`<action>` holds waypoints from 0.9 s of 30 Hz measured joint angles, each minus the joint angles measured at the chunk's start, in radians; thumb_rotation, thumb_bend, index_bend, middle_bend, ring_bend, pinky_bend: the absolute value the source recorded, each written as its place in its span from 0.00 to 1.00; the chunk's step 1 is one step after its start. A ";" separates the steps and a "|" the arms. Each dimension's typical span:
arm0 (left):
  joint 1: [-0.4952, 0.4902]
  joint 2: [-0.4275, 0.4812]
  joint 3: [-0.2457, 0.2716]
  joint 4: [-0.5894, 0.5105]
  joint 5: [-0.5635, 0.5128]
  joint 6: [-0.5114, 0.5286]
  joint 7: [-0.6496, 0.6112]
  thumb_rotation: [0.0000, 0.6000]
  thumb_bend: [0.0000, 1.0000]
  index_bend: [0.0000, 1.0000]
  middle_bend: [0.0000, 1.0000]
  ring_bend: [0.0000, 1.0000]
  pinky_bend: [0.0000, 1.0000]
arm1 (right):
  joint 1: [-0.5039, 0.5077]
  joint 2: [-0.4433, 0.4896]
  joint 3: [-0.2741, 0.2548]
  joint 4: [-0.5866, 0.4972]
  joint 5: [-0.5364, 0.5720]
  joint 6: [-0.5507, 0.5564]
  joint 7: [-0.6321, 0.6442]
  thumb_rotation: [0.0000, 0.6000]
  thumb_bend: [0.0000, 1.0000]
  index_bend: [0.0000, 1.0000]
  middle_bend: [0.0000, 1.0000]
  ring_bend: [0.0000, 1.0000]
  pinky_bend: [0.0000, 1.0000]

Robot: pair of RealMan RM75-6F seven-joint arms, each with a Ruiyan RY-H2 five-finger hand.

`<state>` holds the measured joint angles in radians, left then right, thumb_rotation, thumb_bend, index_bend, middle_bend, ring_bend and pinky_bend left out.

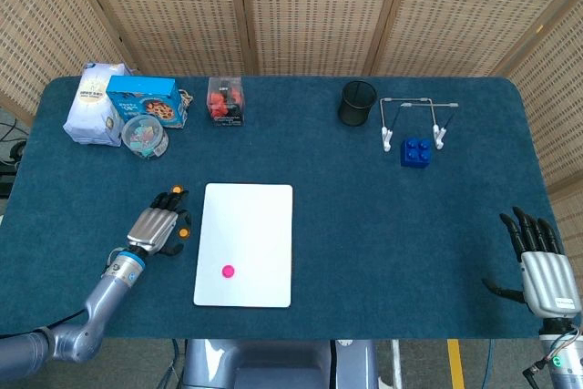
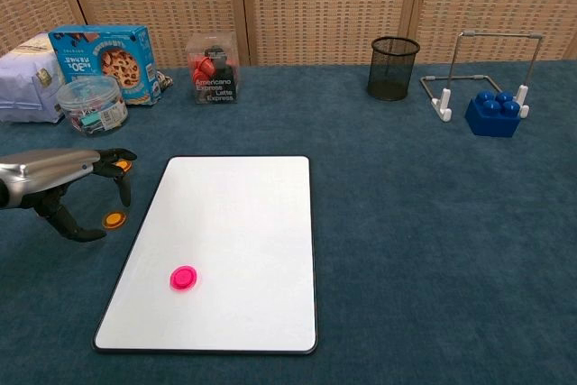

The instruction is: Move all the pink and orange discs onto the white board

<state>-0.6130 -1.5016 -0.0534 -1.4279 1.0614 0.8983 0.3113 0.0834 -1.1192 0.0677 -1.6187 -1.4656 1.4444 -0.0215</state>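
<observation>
One pink disc [image 2: 184, 278] lies on the white board [image 2: 236, 223], right of the left hand [image 1: 156, 225], whose fingers arch apart above an orange disc [image 2: 114, 219].

Pink disc [image 2: 184, 278] on white board [image 2: 243, 214]

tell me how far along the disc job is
Done: one pink disc lies on the white board. In hand: nothing held; the left hand hovers over an orange disc on the blue cloth. Left: that disc and a second orange disc; any other pink disc is hidden.
</observation>
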 measured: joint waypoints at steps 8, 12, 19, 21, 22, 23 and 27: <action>-0.003 -0.017 -0.007 0.027 -0.004 -0.004 -0.003 1.00 0.33 0.39 0.00 0.00 0.00 | 0.000 0.001 0.000 -0.001 0.002 -0.002 0.001 1.00 0.00 0.00 0.00 0.00 0.00; -0.003 -0.022 -0.007 0.031 -0.012 -0.006 0.003 1.00 0.33 0.41 0.00 0.00 0.00 | 0.001 0.001 0.000 -0.001 0.003 -0.003 0.001 1.00 0.00 0.00 0.00 0.00 0.00; 0.000 -0.030 -0.010 0.037 -0.036 0.001 0.025 1.00 0.33 0.41 0.00 0.00 0.00 | 0.001 0.001 0.000 -0.002 0.004 -0.005 0.002 1.00 0.00 0.00 0.00 0.00 0.00; -0.001 -0.031 -0.011 0.038 -0.040 0.002 0.030 1.00 0.33 0.41 0.00 0.00 0.00 | 0.001 0.002 0.000 -0.002 0.004 -0.006 0.003 1.00 0.00 0.00 0.00 0.00 0.00; -0.001 -0.032 -0.011 0.038 -0.043 0.002 0.033 1.00 0.33 0.41 0.00 0.00 0.00 | 0.001 0.002 -0.001 -0.002 0.004 -0.006 0.003 1.00 0.00 0.00 0.00 0.00 0.00; -0.002 -0.033 -0.011 0.037 -0.044 0.001 0.034 1.00 0.33 0.41 0.00 0.00 0.00 | 0.001 0.002 -0.001 -0.002 0.004 -0.007 0.005 1.00 0.00 0.00 0.00 0.00 0.00; -0.003 -0.034 -0.010 0.034 -0.042 0.003 0.042 1.00 0.35 0.48 0.00 0.00 0.00 | 0.002 0.003 -0.001 -0.003 0.005 -0.008 0.007 1.00 0.00 0.00 0.00 0.00 0.00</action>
<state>-0.6156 -1.5352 -0.0631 -1.3939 1.0195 0.9013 0.3536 0.0850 -1.1159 0.0671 -1.6221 -1.4610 1.4368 -0.0146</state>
